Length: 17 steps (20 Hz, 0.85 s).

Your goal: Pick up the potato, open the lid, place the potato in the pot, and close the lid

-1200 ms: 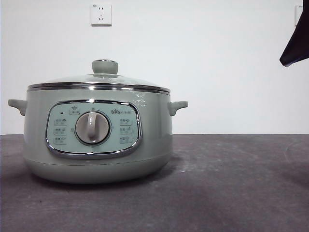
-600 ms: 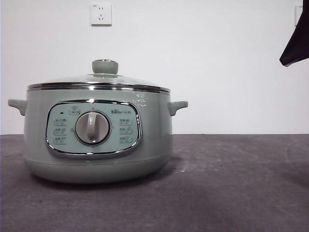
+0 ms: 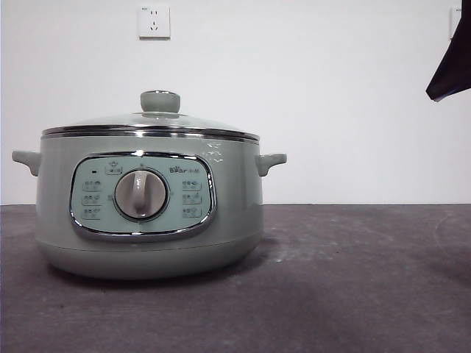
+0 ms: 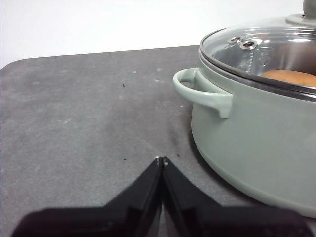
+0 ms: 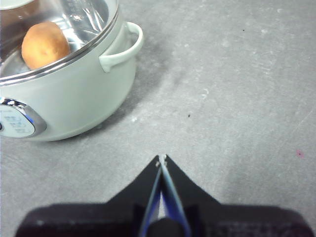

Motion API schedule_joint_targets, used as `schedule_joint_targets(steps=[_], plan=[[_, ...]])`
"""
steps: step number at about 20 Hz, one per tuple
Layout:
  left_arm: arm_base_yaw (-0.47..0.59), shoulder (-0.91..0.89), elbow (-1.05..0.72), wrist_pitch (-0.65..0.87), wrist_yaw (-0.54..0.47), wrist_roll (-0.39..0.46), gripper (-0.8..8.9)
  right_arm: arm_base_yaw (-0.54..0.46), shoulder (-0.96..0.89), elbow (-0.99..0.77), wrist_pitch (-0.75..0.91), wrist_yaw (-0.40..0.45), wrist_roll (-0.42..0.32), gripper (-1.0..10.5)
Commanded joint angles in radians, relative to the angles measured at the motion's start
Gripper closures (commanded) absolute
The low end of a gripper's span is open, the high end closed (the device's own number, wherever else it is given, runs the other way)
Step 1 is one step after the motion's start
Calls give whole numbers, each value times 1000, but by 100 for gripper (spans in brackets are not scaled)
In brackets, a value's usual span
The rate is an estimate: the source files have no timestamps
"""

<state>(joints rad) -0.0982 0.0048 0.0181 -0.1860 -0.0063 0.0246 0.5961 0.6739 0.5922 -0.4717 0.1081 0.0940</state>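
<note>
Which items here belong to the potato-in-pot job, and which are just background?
Job items:
potato, inside the pot
pot
lid, seated on the pot
left hand and right hand, both shut, empty

Background:
wall socket
table

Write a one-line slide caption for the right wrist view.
Potato inside the pot under the closed lid; right gripper shut, apart from the pot above the table.

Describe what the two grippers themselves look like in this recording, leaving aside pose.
Left gripper: two matte black wedge-shaped jaws tapering to small pale tips. Right gripper: the same black tapered shape, with blue along the inner faces. No cables or markings show.
</note>
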Motion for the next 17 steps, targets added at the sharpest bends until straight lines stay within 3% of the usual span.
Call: schedule_joint_targets(steps=[1,7,9,11,14,17], plan=[[4,-3,-14,0,8,-10,817,0,-1,-8,6,3,10,946],[4,-3,-14,0,8,-10,817,0,-1,-8,6,19,-11,949],[4,-3,-14,0,8,-10,817,0,-1,-8,5,166,-108,947],[4,-3,-14,0,8,-10,817,-8,-35,-8,-8,254,-111,947],[4,-3,-14,0,8,-10,817,-45,-87,-8,-12,261,-111,947],[4,-3,-14,0,8,-10,817,-152,-180,-9,-24,261,-137,946]])
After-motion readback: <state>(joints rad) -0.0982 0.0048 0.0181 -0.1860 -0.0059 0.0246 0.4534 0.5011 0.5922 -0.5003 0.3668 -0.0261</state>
